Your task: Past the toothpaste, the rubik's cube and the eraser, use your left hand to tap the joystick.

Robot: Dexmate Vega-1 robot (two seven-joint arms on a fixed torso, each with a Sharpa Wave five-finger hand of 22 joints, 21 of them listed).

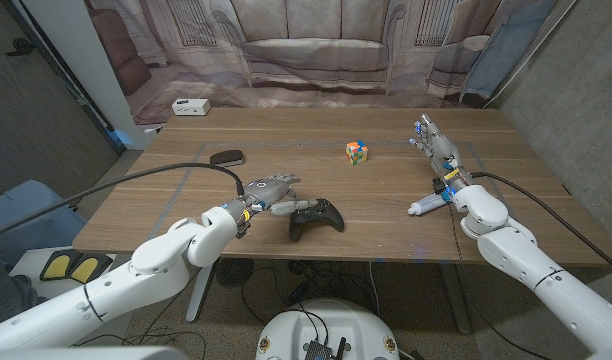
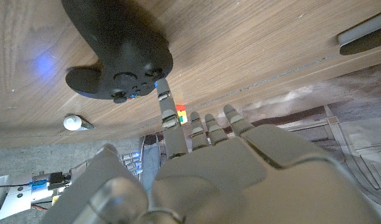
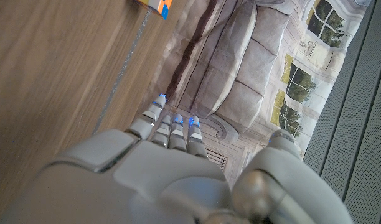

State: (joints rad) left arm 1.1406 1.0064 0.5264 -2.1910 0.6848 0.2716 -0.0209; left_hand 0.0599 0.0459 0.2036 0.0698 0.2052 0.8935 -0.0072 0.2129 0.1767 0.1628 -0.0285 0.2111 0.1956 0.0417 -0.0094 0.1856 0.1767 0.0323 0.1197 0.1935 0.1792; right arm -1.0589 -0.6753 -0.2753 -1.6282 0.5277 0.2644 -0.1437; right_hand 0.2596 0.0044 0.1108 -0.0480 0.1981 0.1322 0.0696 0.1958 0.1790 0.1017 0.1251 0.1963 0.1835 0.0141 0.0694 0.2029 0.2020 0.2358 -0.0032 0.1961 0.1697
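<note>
Your left robot hand [image 1: 269,190]: 1 fingertip [image 2: 160,87] on the black joystick [image 1: 316,217], front-centre tabletop [image 1: 386,190], holding nothing; rubik's cube [image 1: 357,151] beyond; right robot hand [image 1: 436,145], fingers straight, beside toothpaste [image 1: 426,205]

I see even, soft indoor light; faint shadows under the joystick [image 1: 316,217]; wrist views blur close to each hand, with a blue glow on the wood.

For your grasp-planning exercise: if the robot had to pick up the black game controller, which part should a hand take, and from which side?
Probably one of the two handle grips of the game controller: it lies flat, the grips pointing toward the robot. The left hand is already beside it, one finger extended to its face, so coming from the robot's left onto the nearer grip seems easiest.
</note>
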